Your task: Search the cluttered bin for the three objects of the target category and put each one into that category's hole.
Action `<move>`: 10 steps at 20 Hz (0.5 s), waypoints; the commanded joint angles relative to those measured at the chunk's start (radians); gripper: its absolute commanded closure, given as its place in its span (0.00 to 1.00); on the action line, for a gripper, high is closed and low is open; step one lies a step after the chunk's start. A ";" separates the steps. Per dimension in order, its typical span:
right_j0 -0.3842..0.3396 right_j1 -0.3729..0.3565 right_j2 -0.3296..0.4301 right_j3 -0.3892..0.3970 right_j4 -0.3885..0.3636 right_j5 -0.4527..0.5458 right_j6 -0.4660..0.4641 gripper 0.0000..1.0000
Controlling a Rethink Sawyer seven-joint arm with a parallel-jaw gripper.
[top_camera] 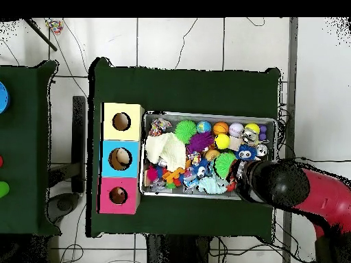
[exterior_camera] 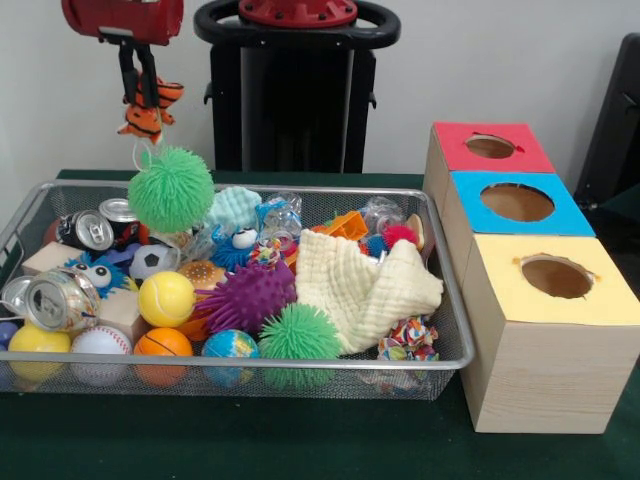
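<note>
My gripper (exterior_camera: 146, 98) hangs above the back left corner of the wire bin (exterior_camera: 452, 300), shut on an orange, black and white striped soft toy (exterior_camera: 152, 110). Just under the toy is a green spiky ball (exterior_camera: 170, 188); a thin white string shows between them, and I cannot tell whether the ball hangs or rests on the pile. The bin holds several balls, cans, a purple spiky ball (exterior_camera: 246, 297) and a cream cloth (exterior_camera: 365, 285). In the overhead view the arm's head (top_camera: 271, 182) covers the gripper at the bin's (top_camera: 206, 114) edge.
Beside the bin stand three wooden boxes, each with a round hole in its top: red (exterior_camera: 490, 146), blue (exterior_camera: 517, 202), yellow (exterior_camera: 556, 276). From above they show as yellow (top_camera: 121, 122), blue (top_camera: 120, 159) and red (top_camera: 118, 195). Green cloth covers the table.
</note>
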 commanded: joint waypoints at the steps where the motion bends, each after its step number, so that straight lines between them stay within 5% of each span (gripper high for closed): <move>1: 0.015 0.044 0.066 -0.099 -0.035 0.124 -0.144 1.00; 8: 0.028 0.044 0.045 -0.111 -0.053 0.103 -0.124 1.00; 9: 0.032 0.043 0.040 -0.113 -0.057 0.102 -0.123 0.00; 10: 0.033 0.042 0.040 -0.115 -0.056 0.098 -0.121 0.00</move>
